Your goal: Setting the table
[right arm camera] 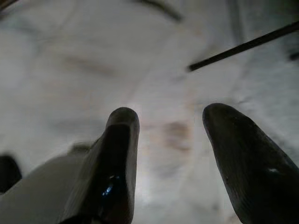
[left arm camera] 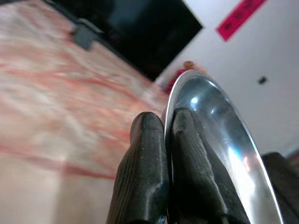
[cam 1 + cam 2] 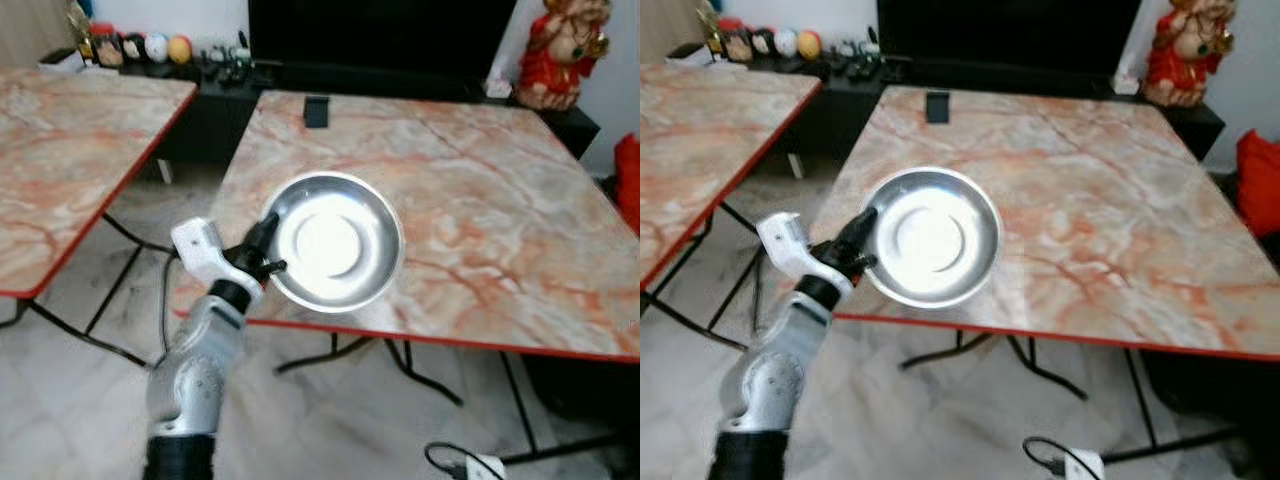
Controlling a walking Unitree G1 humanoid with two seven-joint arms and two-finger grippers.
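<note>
**Plate held over the near left corner of the counter**

At the near left corner of the marble-patterned counter point(image 3: 480, 200), the left pincer point(image 3: 266, 248) pinches the rim of a shiny steel plate point(image 3: 335, 240). The left wrist view shows both black fingers point(image 2: 145, 177) pressed together on that rim, one on each face. The plate sits over the counter's near red edge, with a small part of it overhanging toward the robot; its base is held clear of the counter.

To place it well, the plate probably ought to go further in from the near edge, be levelled, and rest fully on the counter before the fingers part. Releasing it where it now overhangs risks tipping it to the floor, and polished steel may slide easily on the smooth top.

The plate is shallow and holds nothing; only glare shows in its well. A small dark object point(image 3: 316, 110) lies near the counter's far left corner, well apart from the plate.

The right pincer point(image 1: 170, 149) hangs idle above the pale floor, fingers spread and holding nothing.
</note>
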